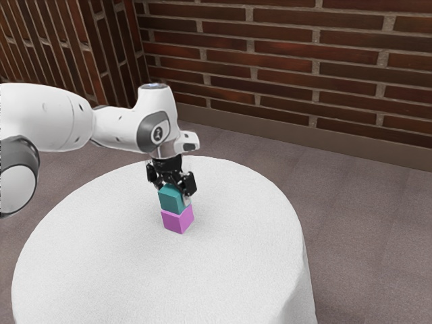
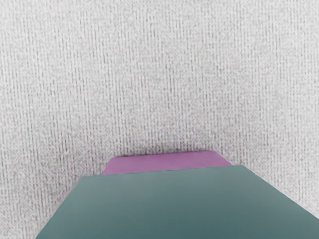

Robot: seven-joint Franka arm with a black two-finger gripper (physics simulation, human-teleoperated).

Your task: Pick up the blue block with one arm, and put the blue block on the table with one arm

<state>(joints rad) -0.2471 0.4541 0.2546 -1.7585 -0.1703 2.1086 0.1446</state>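
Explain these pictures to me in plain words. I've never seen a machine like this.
The machine is a robot arm, white and jointed, with a black gripper at its end as its hand. This is a computer simulation.

The exterior view is taken from the arm's side: the arm comes in from that view's left, over a round table with a white covering, with brick walls behind. The wrist view is taken from a camera on the arm's own hand, looking down.

Two blocks are stacked on the table: a blue-green one above a pinkish-purple one. The gripper is right at the upper block, but I cannot tell for certain whether it is holding it.
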